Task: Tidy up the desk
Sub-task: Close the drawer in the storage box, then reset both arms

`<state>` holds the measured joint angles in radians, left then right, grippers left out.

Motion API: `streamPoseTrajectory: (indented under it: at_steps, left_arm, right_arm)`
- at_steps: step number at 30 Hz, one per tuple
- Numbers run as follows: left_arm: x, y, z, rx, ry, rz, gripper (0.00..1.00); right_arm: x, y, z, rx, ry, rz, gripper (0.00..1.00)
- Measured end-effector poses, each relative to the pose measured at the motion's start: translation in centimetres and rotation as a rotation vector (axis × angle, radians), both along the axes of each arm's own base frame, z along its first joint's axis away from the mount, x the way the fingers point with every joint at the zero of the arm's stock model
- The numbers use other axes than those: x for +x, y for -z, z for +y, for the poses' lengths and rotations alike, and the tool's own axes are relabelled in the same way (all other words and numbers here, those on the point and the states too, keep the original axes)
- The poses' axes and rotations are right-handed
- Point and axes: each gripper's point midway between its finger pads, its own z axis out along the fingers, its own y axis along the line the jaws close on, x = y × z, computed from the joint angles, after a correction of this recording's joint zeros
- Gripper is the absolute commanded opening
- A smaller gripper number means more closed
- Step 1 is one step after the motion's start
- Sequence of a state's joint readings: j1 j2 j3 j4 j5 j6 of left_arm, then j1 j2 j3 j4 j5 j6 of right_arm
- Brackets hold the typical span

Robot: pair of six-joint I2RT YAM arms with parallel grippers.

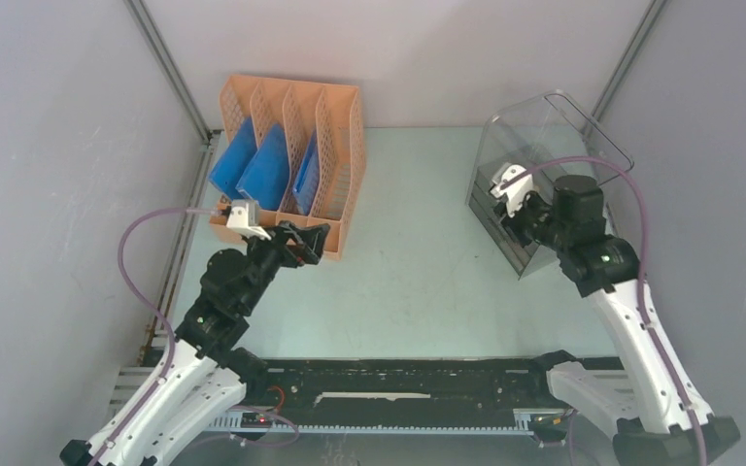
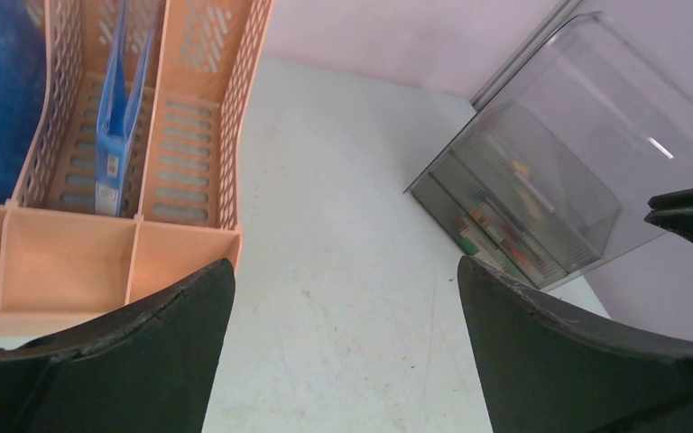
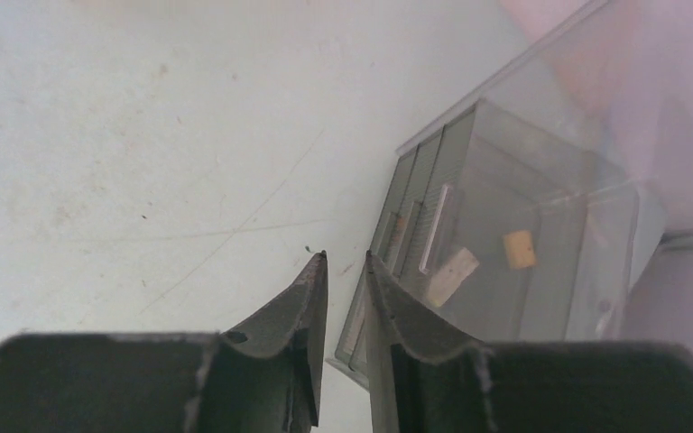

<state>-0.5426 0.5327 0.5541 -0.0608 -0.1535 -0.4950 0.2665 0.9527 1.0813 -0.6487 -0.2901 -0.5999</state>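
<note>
The desk [image 1: 418, 272] fills the middle and looks pretty much sorted: bare mint top, 3 blue folders [image 1: 253, 165] filed in the orange rack [image 1: 340, 165] far left, clear drawer box [image 1: 544, 146] far right. Left gripper [image 1: 308, 236] gapes wide and empty by the rack. Right gripper [image 3: 344, 271] is barely parted at the box's drawers, gripping nothing. Not much left, I'd guess.
</note>
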Motion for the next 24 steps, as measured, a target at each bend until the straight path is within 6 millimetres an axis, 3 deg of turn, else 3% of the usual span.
streamPoseTrajectory:
  at_steps: [4,8,11,16,24]
  left_arm:
    - [0.1,-2.4,-0.2,0.022,0.026,-0.011,1.00]
    - [-0.2,-4.5,-0.2,0.056,0.047,-0.011,1.00]
    - [-0.8,-6.2,0.0,0.087,0.063,-0.011,1.00]
    - [-2.2,-8.9,0.9,0.118,0.070,-0.032,1.00]
    - [-4.2,-13.0,3.2,0.142,0.020,-0.076,1.00]
  right_arm:
    - [-1.5,-3.4,0.4,0.058,-0.040,-0.050,0.39]
    - [-2.7,-6.1,0.9,0.127,-0.074,-0.055,0.70]
    - [-3.3,-8.4,0.9,0.185,-0.081,-0.060,0.98]
    - [-4.4,-12.9,1.1,0.297,-0.081,-0.101,1.00]
    - [-5.3,-15.7,1.4,0.487,0.009,-0.045,1.00]
